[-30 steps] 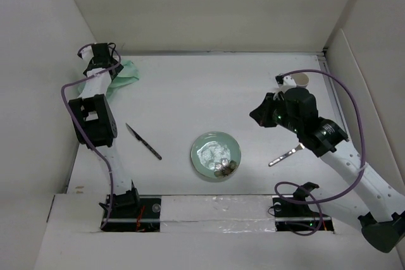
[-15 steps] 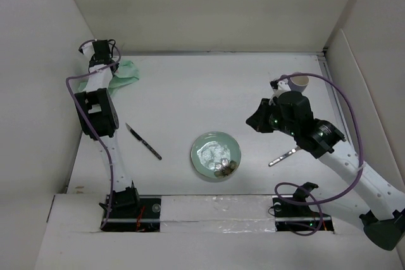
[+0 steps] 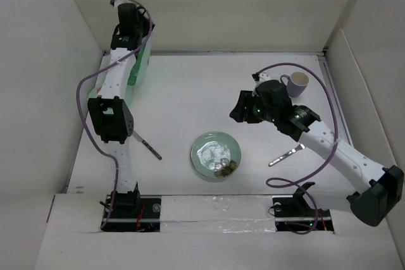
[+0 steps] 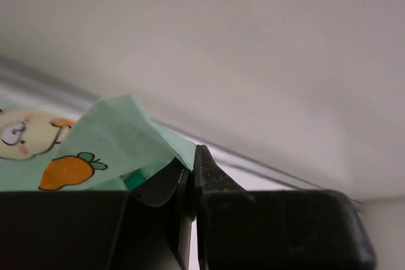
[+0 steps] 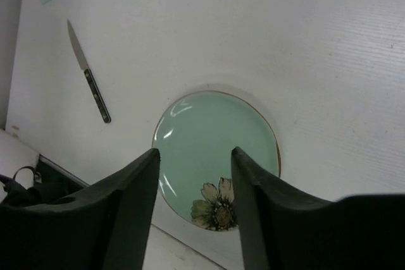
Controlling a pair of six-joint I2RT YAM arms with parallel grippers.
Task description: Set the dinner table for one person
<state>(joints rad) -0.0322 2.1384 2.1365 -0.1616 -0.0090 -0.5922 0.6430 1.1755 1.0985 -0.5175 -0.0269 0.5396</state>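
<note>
On the white dinner table (image 3: 190,86) lie a mint-green plate (image 3: 216,154) with a flower print, a black-handled knife (image 3: 145,142) to its left and a silver utensil (image 3: 286,154) to its right. A pale mug (image 3: 297,82) stands upright at the back right. My left gripper (image 3: 131,30) is raised by the back wall, shut on a corner of the mint-green cartoon-print cloth (image 4: 95,137), which hangs down (image 3: 139,67) below it. My right gripper (image 3: 240,109) hovers open left of the mug. In the right wrist view the plate (image 5: 202,137) shows between its fingers (image 5: 136,188).
White walls close the table in on the left, back and right. The left arm's elbow (image 3: 109,120) hangs over the knife's far end. The right arm's purple cable (image 3: 329,93) loops near the mug. The arm bases sit along the near edge.
The left gripper shut on the cloth and lifted it up toward the back wall. The right gripper opened and moved left toward the plate.
</note>
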